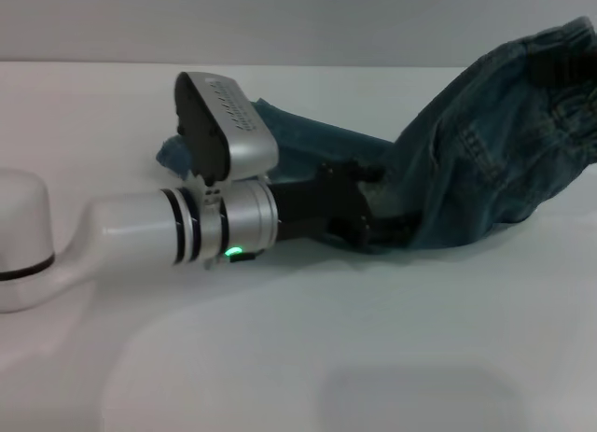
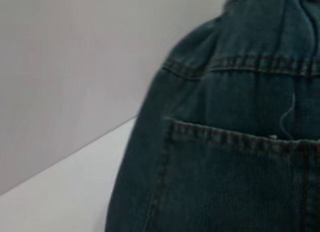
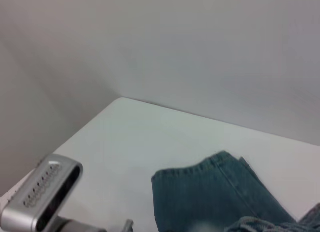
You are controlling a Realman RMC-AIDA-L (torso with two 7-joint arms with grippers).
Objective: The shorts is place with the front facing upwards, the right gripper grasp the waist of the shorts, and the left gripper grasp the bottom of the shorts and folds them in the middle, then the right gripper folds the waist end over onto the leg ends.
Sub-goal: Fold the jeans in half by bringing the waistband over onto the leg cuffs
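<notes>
The shorts (image 1: 485, 161) lie on the white table (image 1: 373, 339), the waist (image 1: 560, 87) lifted at the far right, a leg end (image 3: 200, 172) flat on the table. The left gripper (image 1: 373, 213) reaches low into the denim, its jaws open. The right gripper holds the lifted waist. No writing or labels can be read.

The shorts (image 1: 485, 161) are matt blue denim cloth with orange stitching; the table (image 1: 373, 357) is smooth white.
</notes>
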